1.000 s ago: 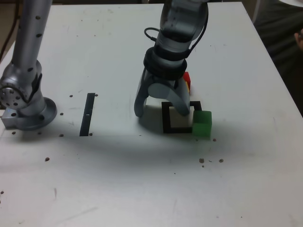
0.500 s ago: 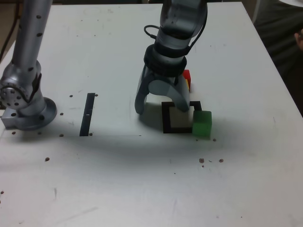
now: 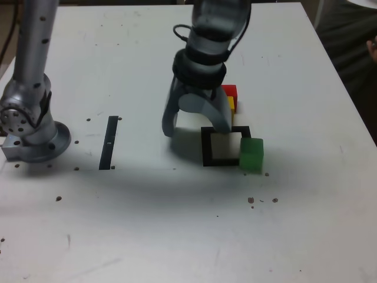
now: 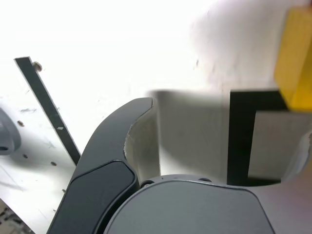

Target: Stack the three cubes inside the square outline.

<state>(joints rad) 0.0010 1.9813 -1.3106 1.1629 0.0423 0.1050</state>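
The gripper is hanging spread and empty by the square outline, apparently clear of the green cube sitting on its corner.

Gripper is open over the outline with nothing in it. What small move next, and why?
Probably shift the open gripper back toward the red cube behind the yellow cube, just behind the square outline, whose centre holds no cube; the green cube sits on its corner.

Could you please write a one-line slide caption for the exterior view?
Open gripper hovers beside the square outline; green cube at its corner, red cube and yellow cube behind.
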